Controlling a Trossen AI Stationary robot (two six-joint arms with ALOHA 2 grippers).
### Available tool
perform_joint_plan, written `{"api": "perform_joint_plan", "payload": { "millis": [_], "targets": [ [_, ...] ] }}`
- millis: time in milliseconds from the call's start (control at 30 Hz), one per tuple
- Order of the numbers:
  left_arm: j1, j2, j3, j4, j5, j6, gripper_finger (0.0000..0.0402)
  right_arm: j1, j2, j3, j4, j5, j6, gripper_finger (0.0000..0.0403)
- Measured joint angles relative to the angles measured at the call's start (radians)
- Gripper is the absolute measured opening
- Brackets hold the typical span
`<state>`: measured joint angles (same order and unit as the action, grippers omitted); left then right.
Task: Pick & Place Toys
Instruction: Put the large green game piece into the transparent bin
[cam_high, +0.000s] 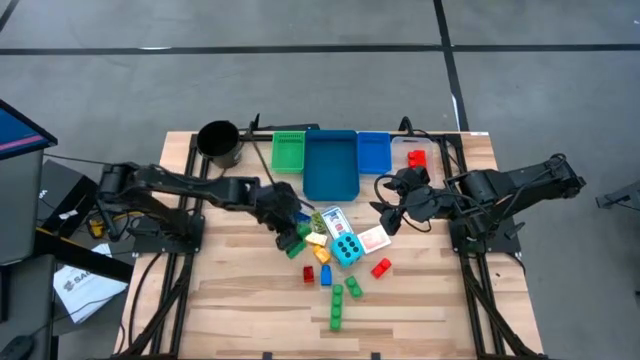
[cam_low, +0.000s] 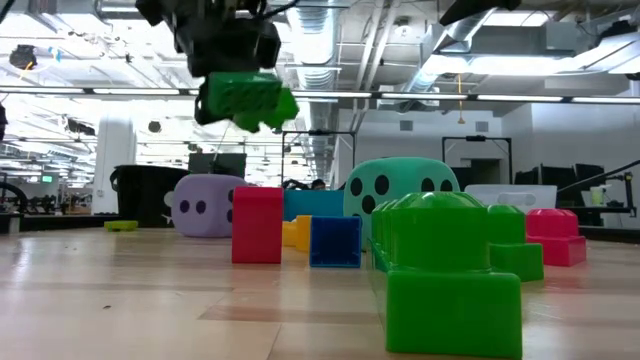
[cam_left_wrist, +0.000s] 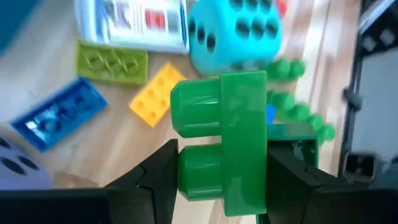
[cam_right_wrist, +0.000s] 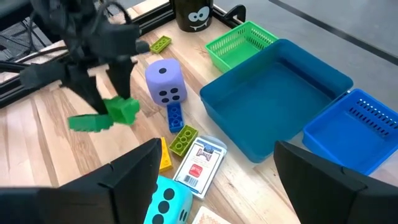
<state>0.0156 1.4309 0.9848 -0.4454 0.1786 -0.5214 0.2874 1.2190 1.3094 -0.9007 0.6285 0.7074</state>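
**Green brick held above the surface**

The left pincer (cam_left_wrist: 221, 180) grips a green brick (cam_left_wrist: 224, 140) clear of the wooden surface (cam_high: 230, 300), near the purple die (cam_right_wrist: 165, 81). The right pincer (cam_right_wrist: 214, 174) hangs wide open beside the large blue bin (cam_right_wrist: 280, 102), whose visible floor is bare, as is the green basket (cam_right_wrist: 239, 40).

Surface: my wooden table (cam_high: 230, 300), pale planks, dark frame rails at both sides.
Back edge: black cup (cam_high: 219, 143), green bin (cam_high: 288, 151), large blue bin (cam_high: 331, 164), small blue bin (cam_high: 373, 152).
Centre: cyan dotted die (cam_high: 347, 250), playing cards (cam_high: 334, 221), purple die (cam_right_wrist: 165, 81), yellow brick (cam_high: 316, 239), blue brick (cam_right_wrist: 175, 116).
Front: red bricks (cam_high: 381, 267), green bricks (cam_high: 337, 305), lying apart on the planks.
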Motion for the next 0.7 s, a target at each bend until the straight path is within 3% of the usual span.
{"api": "perform_joint_plan", "payload": {
  "millis": [367, 700],
  "targets": [
    [-0.002, -0.003, 0.001, -0.02, -0.014, -0.002, 0.0171, 0.0, 0.0, 0.0, 0.007, 0.0, 0.0, 0.0305],
    [-0.103, 0.24, 0.001, -0.026, -0.012, 0.103, 0.0184, 0.0, 0.0, 0.0, 0.017, 0.0, 0.0, 0.0305]
  ]
}}
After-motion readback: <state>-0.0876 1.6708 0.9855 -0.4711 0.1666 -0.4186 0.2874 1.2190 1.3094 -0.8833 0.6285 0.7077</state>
